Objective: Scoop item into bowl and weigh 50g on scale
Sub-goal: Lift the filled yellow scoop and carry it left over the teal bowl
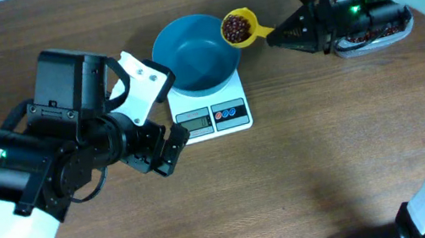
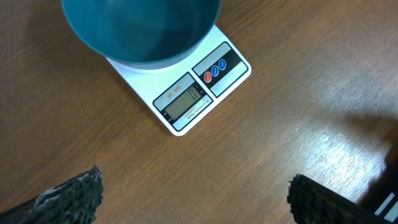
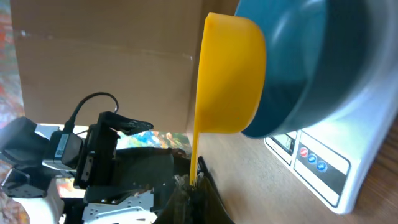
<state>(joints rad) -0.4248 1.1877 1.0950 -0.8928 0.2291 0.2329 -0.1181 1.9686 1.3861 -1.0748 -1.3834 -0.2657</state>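
Note:
The teal-blue bowl (image 1: pixel 195 51) stands on the white scale (image 1: pixel 212 117); both also show in the left wrist view, the bowl (image 2: pixel 140 31) and the scale (image 2: pixel 193 93). My right gripper (image 1: pixel 291 34) is shut on the handle of a yellow scoop (image 1: pixel 239 28) filled with reddish-brown beans (image 1: pixel 237 27), held at the bowl's right rim. In the right wrist view the scoop (image 3: pixel 230 74) hides part of the bowl (image 3: pixel 311 62). My left gripper (image 1: pixel 167 147) is open and empty over bare table, just left of the scale.
A clear tub with more beans (image 1: pixel 371 38) sits under the right arm at the far right. The wooden table (image 1: pixel 307 172) spreads in front of the scale.

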